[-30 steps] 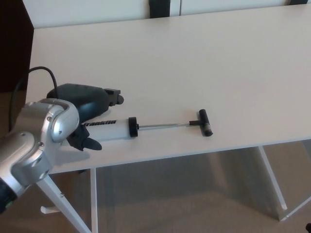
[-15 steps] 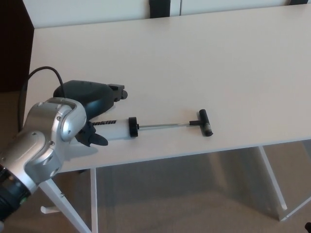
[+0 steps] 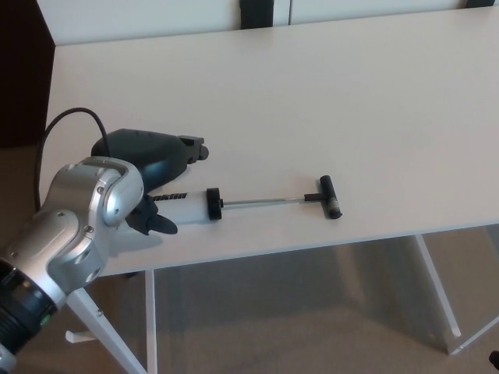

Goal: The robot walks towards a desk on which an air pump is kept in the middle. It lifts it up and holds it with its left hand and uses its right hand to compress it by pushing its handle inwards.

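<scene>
Air pump lies flat mid-desk, handle pulled out to the right. Left hand spread over the barrel end, not clamped afaict (wrist blocks view). Wrap barrel fully, lift level.

Air pump lies on the worktop near its front edge, handle rightward; left hand at its left end.

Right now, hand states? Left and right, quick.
Left hand: around the air pump barrel on the desk, but cannot tell if the fingers have closed on it.
Right hand: not in view.
</scene>
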Available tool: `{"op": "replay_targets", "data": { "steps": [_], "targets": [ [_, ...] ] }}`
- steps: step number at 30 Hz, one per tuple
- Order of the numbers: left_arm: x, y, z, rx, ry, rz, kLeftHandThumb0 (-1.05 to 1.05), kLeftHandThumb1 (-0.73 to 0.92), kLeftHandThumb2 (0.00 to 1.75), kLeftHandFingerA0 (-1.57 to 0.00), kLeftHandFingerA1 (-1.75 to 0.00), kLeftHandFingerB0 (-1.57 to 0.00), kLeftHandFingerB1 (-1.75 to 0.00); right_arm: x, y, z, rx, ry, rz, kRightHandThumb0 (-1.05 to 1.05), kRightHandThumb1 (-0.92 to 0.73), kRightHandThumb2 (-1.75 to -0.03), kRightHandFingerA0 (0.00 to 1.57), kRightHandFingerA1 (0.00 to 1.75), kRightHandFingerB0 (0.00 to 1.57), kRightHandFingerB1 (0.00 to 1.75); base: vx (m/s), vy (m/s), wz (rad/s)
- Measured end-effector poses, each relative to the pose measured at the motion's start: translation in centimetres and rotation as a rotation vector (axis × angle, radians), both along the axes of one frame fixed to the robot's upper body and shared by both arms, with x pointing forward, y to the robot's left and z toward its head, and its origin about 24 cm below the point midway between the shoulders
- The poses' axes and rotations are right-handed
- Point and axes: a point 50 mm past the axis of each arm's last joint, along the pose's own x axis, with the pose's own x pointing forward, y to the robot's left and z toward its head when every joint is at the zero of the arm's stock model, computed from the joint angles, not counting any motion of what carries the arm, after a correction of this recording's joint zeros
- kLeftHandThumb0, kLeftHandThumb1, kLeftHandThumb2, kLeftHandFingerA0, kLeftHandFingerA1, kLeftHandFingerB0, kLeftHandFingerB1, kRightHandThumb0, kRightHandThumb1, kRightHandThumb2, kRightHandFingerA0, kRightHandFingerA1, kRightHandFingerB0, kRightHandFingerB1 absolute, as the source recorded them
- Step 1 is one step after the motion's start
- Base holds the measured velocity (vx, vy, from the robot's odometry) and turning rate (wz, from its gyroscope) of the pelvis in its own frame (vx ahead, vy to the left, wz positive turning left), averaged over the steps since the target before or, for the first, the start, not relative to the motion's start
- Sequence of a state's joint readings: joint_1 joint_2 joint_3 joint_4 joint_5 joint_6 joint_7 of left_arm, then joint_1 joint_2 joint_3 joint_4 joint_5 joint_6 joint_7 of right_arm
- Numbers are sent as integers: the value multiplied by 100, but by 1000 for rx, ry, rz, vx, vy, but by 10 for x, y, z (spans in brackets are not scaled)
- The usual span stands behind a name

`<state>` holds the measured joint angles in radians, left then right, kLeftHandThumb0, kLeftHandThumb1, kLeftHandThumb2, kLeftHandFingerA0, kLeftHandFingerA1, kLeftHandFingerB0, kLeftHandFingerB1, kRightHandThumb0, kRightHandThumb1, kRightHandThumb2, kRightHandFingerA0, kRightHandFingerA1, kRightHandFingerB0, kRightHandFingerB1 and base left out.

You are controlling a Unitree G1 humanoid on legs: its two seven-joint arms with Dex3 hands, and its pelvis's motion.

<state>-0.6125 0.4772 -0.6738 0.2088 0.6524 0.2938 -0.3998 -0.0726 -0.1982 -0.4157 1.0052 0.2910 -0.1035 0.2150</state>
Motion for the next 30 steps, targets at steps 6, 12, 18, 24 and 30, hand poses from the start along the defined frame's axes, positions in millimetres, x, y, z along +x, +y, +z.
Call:
{"op": "replay_targets", "data": {
  "steps": [6, 12, 18, 24, 30],
  "targets": [
    [0, 1, -1, 8, -1, -2, -50, 40, 67, -31, -44, -19, -37, 1, 0, 0, 2, -2, -4, -32, -48, -85, 60, 63, 55, 60, 0, 0, 0],
    [1, 2, -1, 9, 0, 6, -50, 40, 67, -29, -44, -17, -36, 1, -1, 1, 3, -4, -6, -30, -59, -56, 65, 46, 62, 44, 0, 0, 0],
    [1, 2, -3, 10, 5, 5, -51, 39, 67, -29, -43, -18, -36, 2, -1, 2, 4, -7, -7, -29, -59, -57, 62, 46, 60, 45, 0, 0, 0],
    [-1, 1, -9, 12, 20, -3, -50, 39, 67, -30, -44, -19, -36, 3, -1, 2, 5, -11, -7, -27, -60, -58, 60, 45, 61, 45, 0, 0, 0],
    [-4, -1, -18, 0, 50, -6, -27, 68, 61, -85, -118, -32, -31, 4, -1, 3, 4, -10, -9, -33, -50, -85, 58, 62, 52, 58, 0, 0, 0]
  ]
}}
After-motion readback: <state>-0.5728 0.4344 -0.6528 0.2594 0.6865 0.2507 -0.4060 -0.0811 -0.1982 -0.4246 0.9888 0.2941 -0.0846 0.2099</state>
